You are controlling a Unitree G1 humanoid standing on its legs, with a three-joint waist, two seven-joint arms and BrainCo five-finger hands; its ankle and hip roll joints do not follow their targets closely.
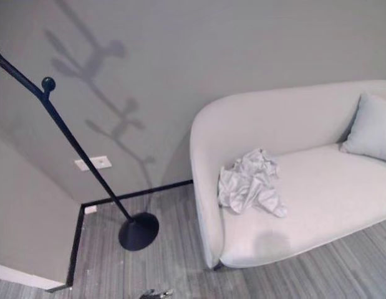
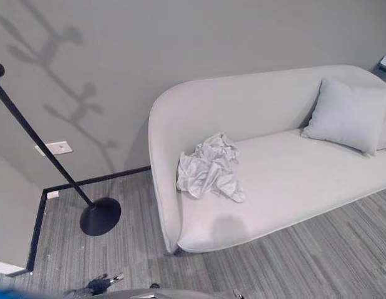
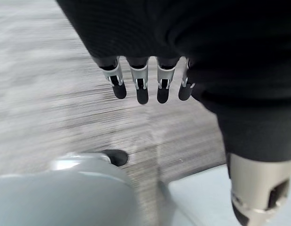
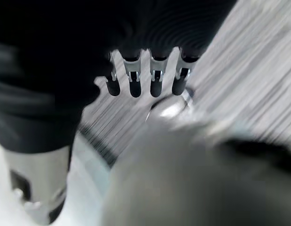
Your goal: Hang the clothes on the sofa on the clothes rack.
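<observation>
A crumpled white garment [image 1: 250, 182] lies on the seat of a pale sofa [image 1: 317, 193], near its left armrest; the right eye view has it too [image 2: 208, 168]. A black clothes rack [image 1: 74, 146] with a round base [image 1: 138, 231] and knobbed branches stands on the floor left of the sofa. My left hand [image 3: 150, 84] hangs over the striped floor with its fingers straight and nothing in it. My right hand [image 4: 145, 80] likewise hangs above the floor, fingers straight and empty. Both hands are far from the garment.
A light cushion [image 2: 348, 115] leans at the sofa's right end. A grey wall with a white socket plate [image 1: 93, 163] runs behind the rack. A wall corner with black skirting [image 1: 74, 249] juts out at the left. Striped grey floor [image 2: 305, 255] lies before the sofa.
</observation>
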